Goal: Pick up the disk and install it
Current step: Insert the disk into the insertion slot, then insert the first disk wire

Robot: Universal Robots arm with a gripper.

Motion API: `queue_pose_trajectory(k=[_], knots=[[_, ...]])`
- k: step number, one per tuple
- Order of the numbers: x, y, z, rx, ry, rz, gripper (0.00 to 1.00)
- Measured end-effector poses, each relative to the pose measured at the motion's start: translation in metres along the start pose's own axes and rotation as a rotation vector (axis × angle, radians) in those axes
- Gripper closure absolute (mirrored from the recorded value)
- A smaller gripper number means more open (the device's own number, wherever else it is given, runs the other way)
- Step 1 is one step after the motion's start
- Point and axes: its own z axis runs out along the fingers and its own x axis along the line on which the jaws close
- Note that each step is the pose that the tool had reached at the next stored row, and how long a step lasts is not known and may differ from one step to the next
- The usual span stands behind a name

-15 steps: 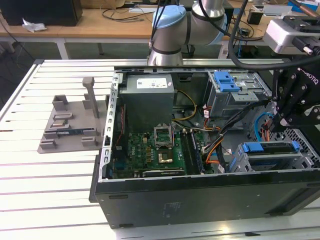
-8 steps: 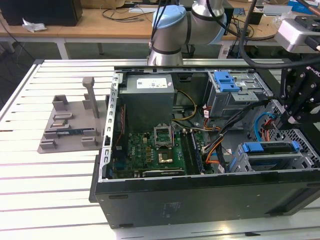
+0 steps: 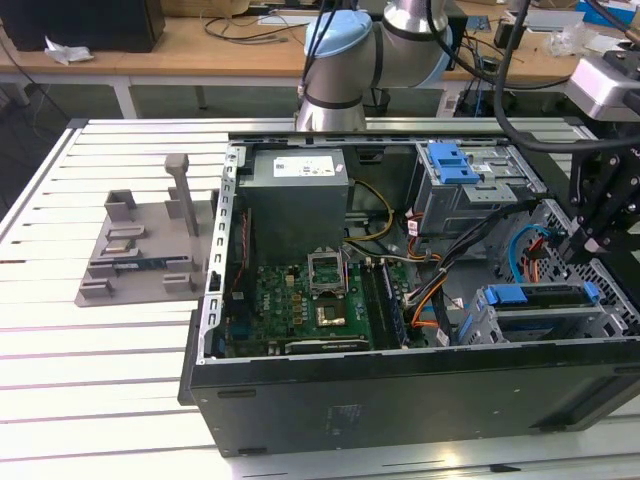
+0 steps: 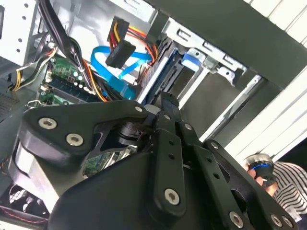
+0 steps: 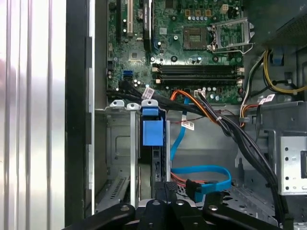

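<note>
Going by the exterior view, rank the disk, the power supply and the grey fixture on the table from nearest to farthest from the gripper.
1. The disk, in its bay just below the gripper.
2. The power supply, across the case.
3. The grey fixture, on the table at the exterior view's left.

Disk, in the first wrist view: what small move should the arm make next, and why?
Probably a short push along the cage: the disk sits edge-on in it, and the gripper is lined up at its near end. Contact isn't visible.
</note>
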Motion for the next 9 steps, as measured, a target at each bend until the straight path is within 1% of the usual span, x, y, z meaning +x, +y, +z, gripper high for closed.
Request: queue_pose_trajectory(k=[9], knots=[[0.0,-0.0007,0.0001,0.0,-0.0003,0.0,0.89]])
